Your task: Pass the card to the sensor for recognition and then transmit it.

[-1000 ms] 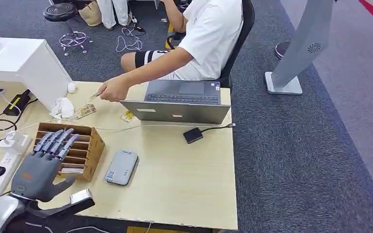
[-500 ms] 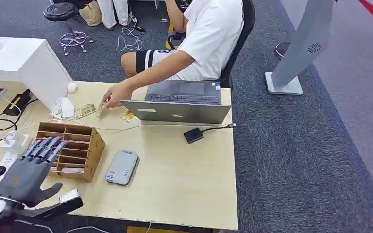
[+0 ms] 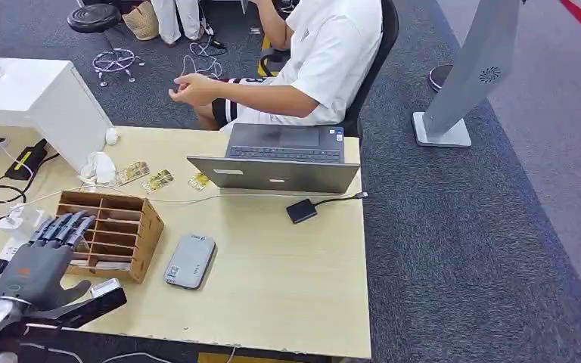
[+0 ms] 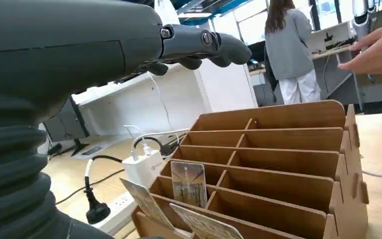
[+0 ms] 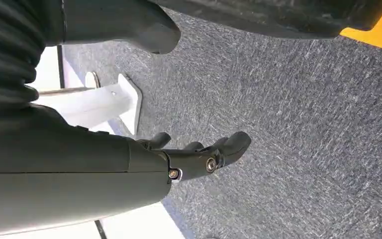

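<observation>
A wooden card rack (image 3: pixel 117 231) stands at the table's front left, with several picture cards (image 4: pixel 189 183) upright in its front slots. My left hand (image 3: pixel 41 261) hovers just in front and to the left of the rack, fingers straight and apart, holding nothing; in the left wrist view its fingers (image 4: pixel 199 44) reach above the rack (image 4: pixel 278 164). The grey card sensor (image 3: pixel 190 260) lies flat to the right of the rack. Three loose cards (image 3: pixel 157 180) lie behind the rack. My right hand (image 5: pixel 144 169) hangs over grey carpet with nothing in it, fingers loosely extended.
A person sits behind the table, a hand (image 3: pixel 193 89) drawn back off it. An open laptop (image 3: pixel 280 162) and a small black box (image 3: pixel 300 210) on a cable lie at the right. A white cabinet (image 3: pixel 41 98), cables and a power strip (image 3: pixel 0 261) crowd the left.
My left hand has drawn back and down to the rack's front left corner. The person laid a card on the table behind the rack and pulled the arm away.
</observation>
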